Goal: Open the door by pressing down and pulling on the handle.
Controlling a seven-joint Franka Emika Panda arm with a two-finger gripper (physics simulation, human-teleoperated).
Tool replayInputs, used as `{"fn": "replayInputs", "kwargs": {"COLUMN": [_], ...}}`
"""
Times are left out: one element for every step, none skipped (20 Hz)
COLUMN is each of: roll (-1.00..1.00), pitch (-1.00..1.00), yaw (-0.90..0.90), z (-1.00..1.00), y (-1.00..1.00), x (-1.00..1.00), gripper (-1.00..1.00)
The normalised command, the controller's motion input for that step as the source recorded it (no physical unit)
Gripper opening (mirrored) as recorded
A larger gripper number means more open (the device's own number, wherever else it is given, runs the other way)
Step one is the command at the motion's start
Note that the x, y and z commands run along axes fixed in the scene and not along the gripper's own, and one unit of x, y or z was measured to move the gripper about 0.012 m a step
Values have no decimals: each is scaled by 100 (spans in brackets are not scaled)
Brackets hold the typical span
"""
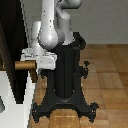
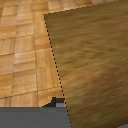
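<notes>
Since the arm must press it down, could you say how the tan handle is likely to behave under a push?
The handle looks like a short, thick bar, so probably stiff. It sticks out from the door, so it should pivot rather than slide. Its smooth surface may be slippery for the gripper.

Black pedestal (image 1: 64,75) close beside door (image 1: 12,45)

**Arm bent low toward the exterior view's left**

The single arm (image 1: 52,22) rises in front of its black pedestal (image 1: 65,75), then folds at a large grey-white elbow joint and reaches down toward the exterior view's left. The wrist sits level, about halfway up the pedestal. The gripper (image 1: 35,62) points down, its white-grey body near the pedestal column. Its fingers are too small and blurred to tell whether they are apart or together. The wrist view shows none of them.
</notes>
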Motion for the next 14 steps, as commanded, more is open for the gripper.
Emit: {"fn": "replayInputs", "kwargs": {"roll": [0, 0, 0, 0, 0, 0, 0, 0, 0, 0, 0, 0, 0, 0], "pitch": [0, 0, 0, 0, 0, 0, 0, 0, 0, 0, 0, 0, 0, 0], "yaw": [0, 0, 0, 0, 0, 0, 0, 0, 0, 0, 0, 0, 0, 0], "z": [0, 0, 0, 0, 0, 0, 0, 0, 0, 0, 0, 0, 0, 0], "y": [100, 100, 100, 100, 100, 100, 100, 100, 100, 100, 100, 100, 100, 0], "x": [0, 0, 0, 0, 0, 0, 0, 0, 0, 0, 0, 0, 0, 0], "gripper": [-100, -100, -100, -100, -100, -100, -100, -100, -100, -100, -100, -100, -100, -100]}}
